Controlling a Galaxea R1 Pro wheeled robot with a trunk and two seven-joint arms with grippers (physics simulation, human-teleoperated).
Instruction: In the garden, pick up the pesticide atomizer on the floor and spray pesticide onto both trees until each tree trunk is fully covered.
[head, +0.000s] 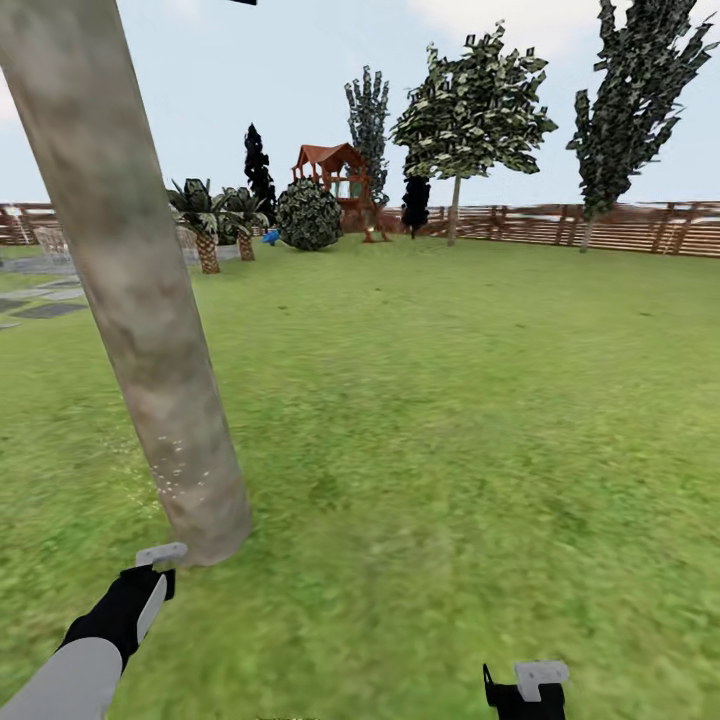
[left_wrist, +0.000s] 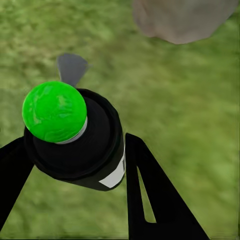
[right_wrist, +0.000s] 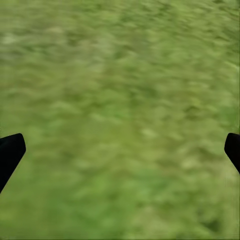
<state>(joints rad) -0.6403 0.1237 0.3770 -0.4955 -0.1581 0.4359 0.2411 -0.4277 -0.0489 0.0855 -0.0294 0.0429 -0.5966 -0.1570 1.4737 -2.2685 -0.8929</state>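
Note:
The pesticide atomizer (left_wrist: 75, 145) is a small dark bottle with a white band, and its round tip shows bright green. My left gripper (left_wrist: 75, 150) is shut on its body. In the head view my left gripper (head: 152, 572) hangs low just in front of the base of a thick, mottled grey-tan tree trunk (head: 150, 330) that leans up to the top left. Fine white specks dot the lower trunk (head: 176, 465). The trunk's base (left_wrist: 185, 20) also shows beyond the bottle. My right gripper (head: 527, 690) (right_wrist: 120, 150) is open over bare grass.
Green lawn (head: 450, 420) stretches ahead to a reddish slat fence (head: 620, 230). Two tall trees (head: 455, 130) (head: 625, 110) stand near the fence. A round bush (head: 309, 215), short palms (head: 205, 225) and a wooden playhouse (head: 335, 170) are far back. Grey paving (head: 45, 305) lies at far left.

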